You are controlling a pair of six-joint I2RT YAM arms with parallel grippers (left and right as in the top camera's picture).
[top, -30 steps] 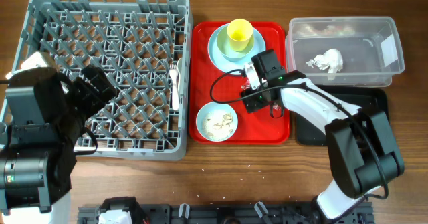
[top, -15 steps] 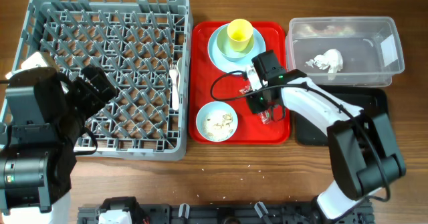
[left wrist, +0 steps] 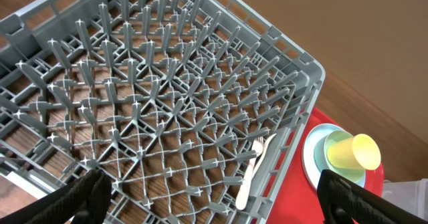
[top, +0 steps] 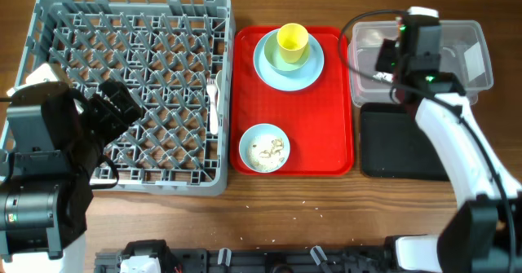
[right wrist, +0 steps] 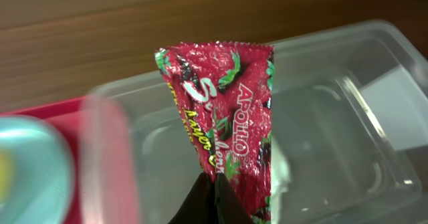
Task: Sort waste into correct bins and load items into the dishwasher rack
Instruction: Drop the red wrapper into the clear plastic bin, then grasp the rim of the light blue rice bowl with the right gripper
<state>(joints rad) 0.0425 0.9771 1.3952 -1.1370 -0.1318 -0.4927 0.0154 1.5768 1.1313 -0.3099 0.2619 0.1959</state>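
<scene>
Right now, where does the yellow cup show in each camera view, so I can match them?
Overhead: yellow cup at top centre, on pale blue dishes on the red tray.
Left wrist: cup at lower right, past the grey rack corner.
Right wrist: not clearly visible; only blur at the left edge.
Shared landmark: the red tray.
</scene>
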